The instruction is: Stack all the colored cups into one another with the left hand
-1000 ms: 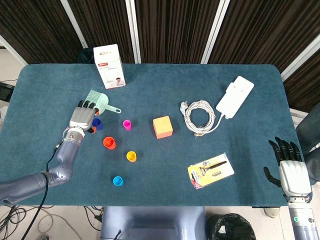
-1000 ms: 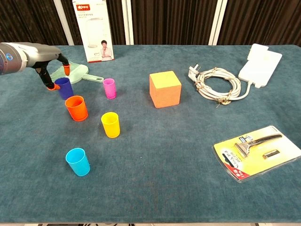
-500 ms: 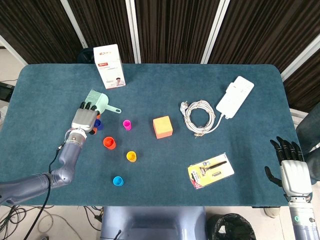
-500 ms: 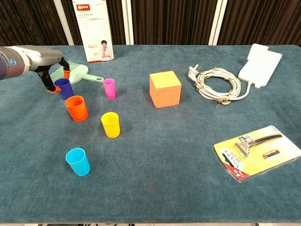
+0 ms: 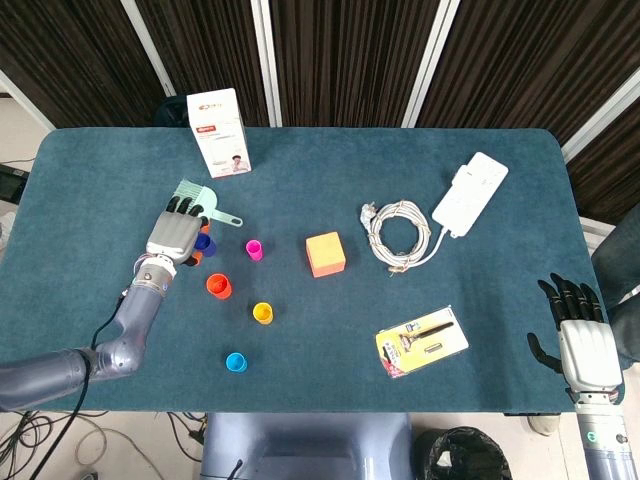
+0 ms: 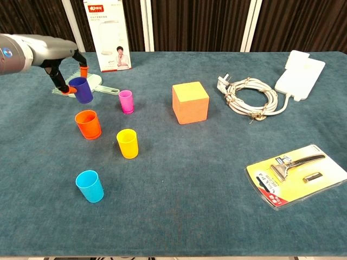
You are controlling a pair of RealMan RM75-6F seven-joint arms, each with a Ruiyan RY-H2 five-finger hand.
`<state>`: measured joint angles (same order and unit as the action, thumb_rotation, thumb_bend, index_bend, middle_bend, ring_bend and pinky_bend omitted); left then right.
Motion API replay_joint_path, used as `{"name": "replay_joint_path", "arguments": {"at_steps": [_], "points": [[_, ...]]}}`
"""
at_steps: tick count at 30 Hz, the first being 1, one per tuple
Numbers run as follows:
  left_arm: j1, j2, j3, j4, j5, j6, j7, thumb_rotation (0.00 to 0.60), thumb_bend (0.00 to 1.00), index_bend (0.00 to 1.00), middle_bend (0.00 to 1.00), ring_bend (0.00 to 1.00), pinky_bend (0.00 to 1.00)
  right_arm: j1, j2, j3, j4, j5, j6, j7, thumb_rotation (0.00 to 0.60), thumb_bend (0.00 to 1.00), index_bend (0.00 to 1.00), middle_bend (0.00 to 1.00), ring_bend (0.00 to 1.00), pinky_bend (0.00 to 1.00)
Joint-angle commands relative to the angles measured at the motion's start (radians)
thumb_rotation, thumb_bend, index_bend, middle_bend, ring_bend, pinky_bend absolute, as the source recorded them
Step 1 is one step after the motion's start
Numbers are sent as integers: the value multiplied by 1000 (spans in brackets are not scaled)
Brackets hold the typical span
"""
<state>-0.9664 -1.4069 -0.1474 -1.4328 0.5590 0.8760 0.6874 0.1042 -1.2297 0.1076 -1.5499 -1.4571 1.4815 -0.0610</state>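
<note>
Cups first: we hold the blue cup (image 6: 82, 89) in our left hand (image 6: 69, 70), fingertips pinched on its sides, and in the chest view it sits tilted and lifted off the table (image 6: 179, 179), above the orange cup (image 6: 88, 124). In the head view most of the blue cup (image 5: 203, 241) shows beside that hand. The other cups stand upright and apart on the cloth: the orange one (image 5: 218, 286), the pink cup (image 6: 126, 101) beside it toward the centre, the yellow cup (image 6: 128, 143) nearer us, and the cyan cup (image 6: 90, 186) nearest the front edge. None is nested in another.

Our right hand (image 5: 583, 335) hangs off the table's right front corner, fingers spread and holding nothing.

Behind the left hand lies a green dustpan (image 6: 98, 82), and a white box (image 6: 107, 34) stands at the back. An orange cube (image 6: 190, 102) sits mid-table, with a coiled cable (image 6: 246, 101), a white adapter (image 6: 300, 70) and a packaged razor (image 6: 295, 174) to the right.
</note>
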Motion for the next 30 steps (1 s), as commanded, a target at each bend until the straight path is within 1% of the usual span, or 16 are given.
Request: {"name": "replay_joint_path", "arguments": {"at_steps": [1,6,11,14,19,25,30], "points": [[10,117,-13,-173,37,49,-2,600,316,398,154,0,0,1,-1,1,2,1,-1,0,600,404,129,71,93,68],[24,224,-2,-320,47,74,8,600,316,390,153,0,0,2,-3,-1,1,-1,-3,-3,600,405,129,71,93,68],[28,269,18,-376,50,79,16,600,316,389,154,0,0,4,-6,-5,-1,-6,-7,-9,600,405,129,71,93,68],[30,272,30,-380,53,71,14,600,316,388,154,0,0,4,-7,-5,-2,-5,-6,-11,600,405,129,71,93,69],[31,249,51,-361,69,52,2,600,316,387,155,0,0,4,-7,-4,-3,-6,-2,-13,600,405,129,71,93,68],[30,221,55,-352,115,47,-23,600,316,387,156,0,0,2,-6,-3,-1,-3,0,-11,600,405,129,72,93,69],[22,211,70,-356,116,48,-8,600,316,388,156,0,0,2,-5,1,2,0,3,-8,600,404,128,72,93,68]]}}
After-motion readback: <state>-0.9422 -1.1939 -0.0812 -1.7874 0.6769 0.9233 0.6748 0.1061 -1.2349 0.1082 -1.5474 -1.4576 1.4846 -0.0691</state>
